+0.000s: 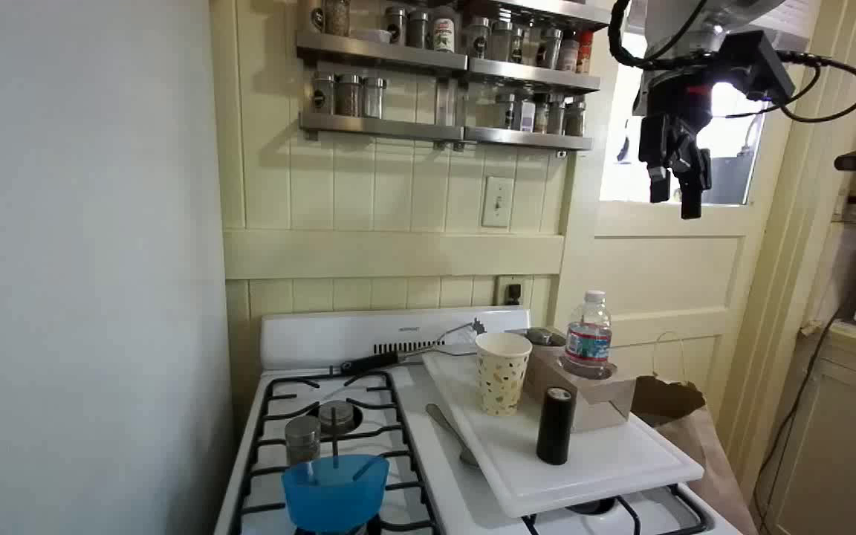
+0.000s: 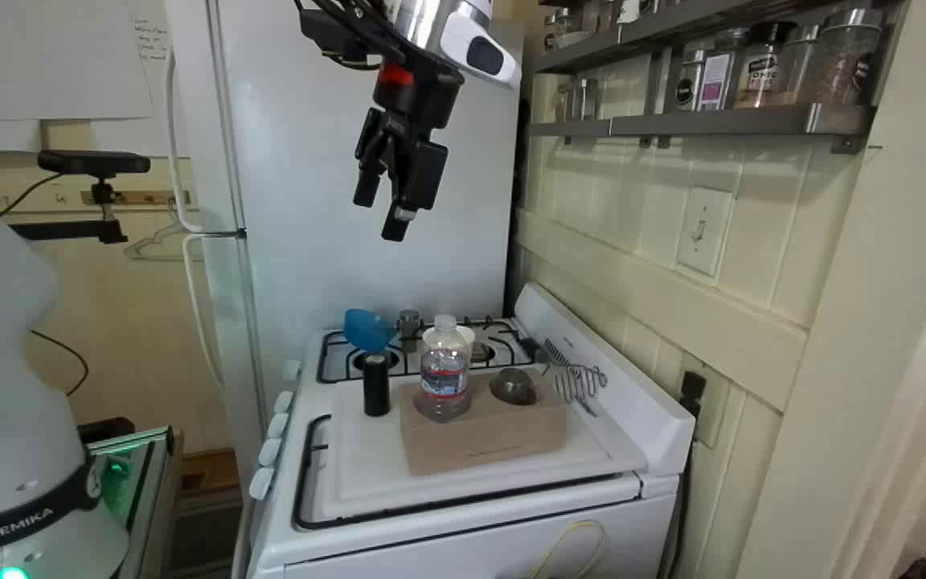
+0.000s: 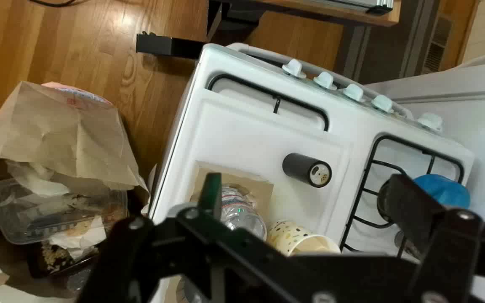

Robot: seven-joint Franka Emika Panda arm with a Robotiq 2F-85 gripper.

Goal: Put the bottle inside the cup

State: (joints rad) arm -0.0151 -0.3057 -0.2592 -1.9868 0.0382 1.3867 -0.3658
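Note:
The bottle [image 1: 588, 343] is clear, with a white cap and a blue-red-white label. It stands upright in a hole of a brown cardboard box; it also shows in an exterior view [image 2: 444, 375] and in the wrist view [image 3: 243, 216], partly behind a finger. The cream speckled cup [image 1: 503, 377] stands upright beside the box on the white board, mouth up. It shows in the wrist view [image 3: 289, 235], and in an exterior view it is mostly hidden behind the bottle. My gripper [image 1: 675, 195] is open and empty, high above them, also seen in an exterior view [image 2: 380, 215].
The cardboard box [image 2: 483, 434] also holds a metal-topped jar [image 2: 514, 386]. A black cylinder [image 1: 556, 426] stands on the white board [image 1: 599, 468]. A blue container [image 1: 335, 494] and a jar [image 1: 302, 440] are on the burners. Spice shelves [image 1: 383, 126] hang on the wall. A paper bag [image 3: 70, 134] stands beside the stove.

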